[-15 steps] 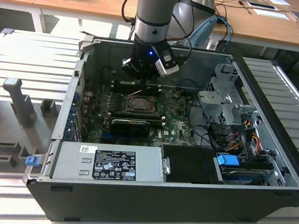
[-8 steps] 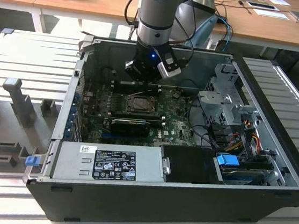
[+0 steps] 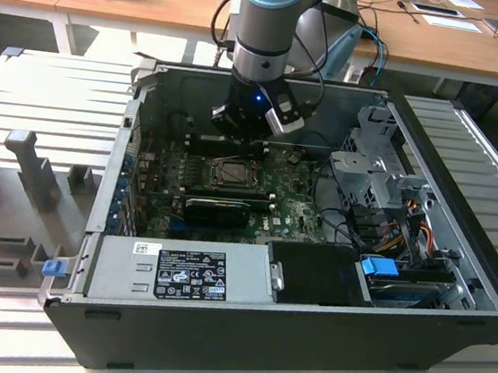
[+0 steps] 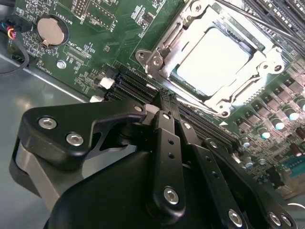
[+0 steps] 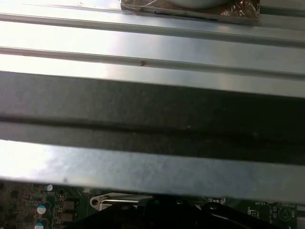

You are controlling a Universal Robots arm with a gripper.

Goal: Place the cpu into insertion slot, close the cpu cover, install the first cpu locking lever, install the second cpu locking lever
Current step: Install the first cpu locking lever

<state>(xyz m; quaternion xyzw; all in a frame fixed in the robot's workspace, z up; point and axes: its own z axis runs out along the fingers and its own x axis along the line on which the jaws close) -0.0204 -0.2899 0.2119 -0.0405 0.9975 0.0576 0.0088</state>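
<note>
Pincer [image 4: 164,102] closed beside insertion slot [image 4: 217,62], cpu [image 4: 214,59] seated under cpu cover [image 4: 164,45]

Inside the open computer case [image 3: 304,337], the arm [image 3: 265,26] is running off the top edge of the exterior view, its gripper [image 3: 237,129] blocking the motherboard [image 3: 162,199] strip behind the insertion slot [image 3: 232,174]. The socket is showing too small there to tell the levers' positions. In the second wrist view, glare is washing out the cpu [image 4: 214,59] face, while the cpu cover's metal frame is showing around it. The gripper's black body [image 4: 157,191] is hiding the nearer board, its fingertips merging against the dark slots.
</note>
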